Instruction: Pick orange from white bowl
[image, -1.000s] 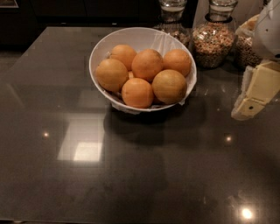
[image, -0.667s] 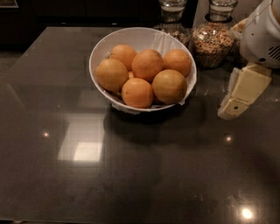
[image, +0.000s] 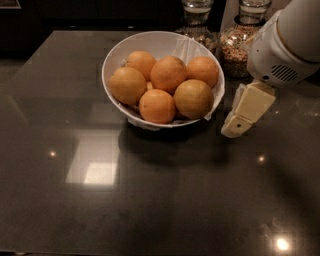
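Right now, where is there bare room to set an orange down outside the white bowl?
Widest bare stretch: the dark glossy tabletop in front of and left of the round white bowl. Right of the bowl is tighter, where the cream gripper hangs beside its rim. Behind it, glass grain jars crowd the bowl's back edge.

White bowl (image: 106, 64) holding seven oranges on dark table (image: 75, 215), duller orange (image: 194, 98) front right, gripper (image: 235, 127) just right of bowl, glass jars (image: 241, 45) behind.
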